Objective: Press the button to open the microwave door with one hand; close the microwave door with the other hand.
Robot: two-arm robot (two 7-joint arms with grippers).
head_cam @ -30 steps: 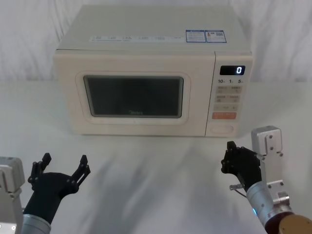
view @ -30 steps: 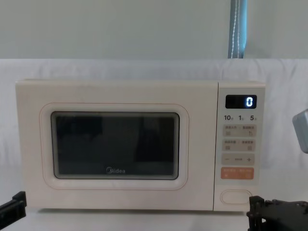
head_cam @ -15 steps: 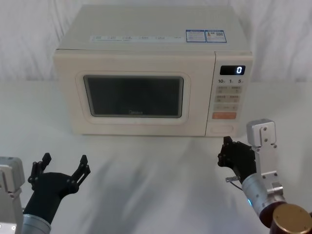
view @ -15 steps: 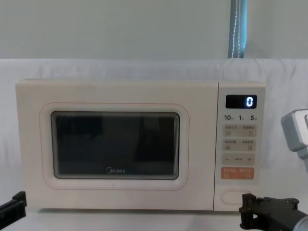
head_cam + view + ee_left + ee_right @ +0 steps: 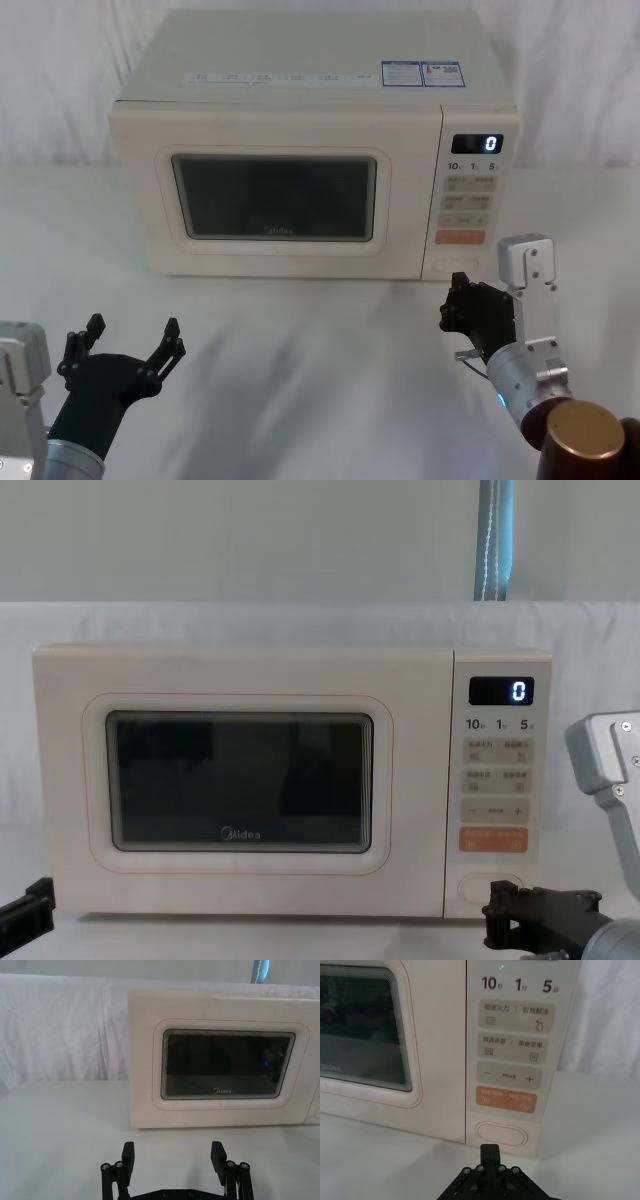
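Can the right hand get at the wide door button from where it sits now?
Probably yes. The right hand, fingers shut, points at the button with bare table between them and nothing blocking.

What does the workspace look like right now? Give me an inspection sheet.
Surface: white cloth-covered table.
Job's things: door shut; button unpressed, at the panel's bottom.
Clutter: nothing seen.
Grippers: right gripper shut, just short of the button and aimed at it; left gripper open, low over the table, in front of the door and clear of it.
Cables: thin wire by the right wrist.
Surroundings: white drape behind the microwave.
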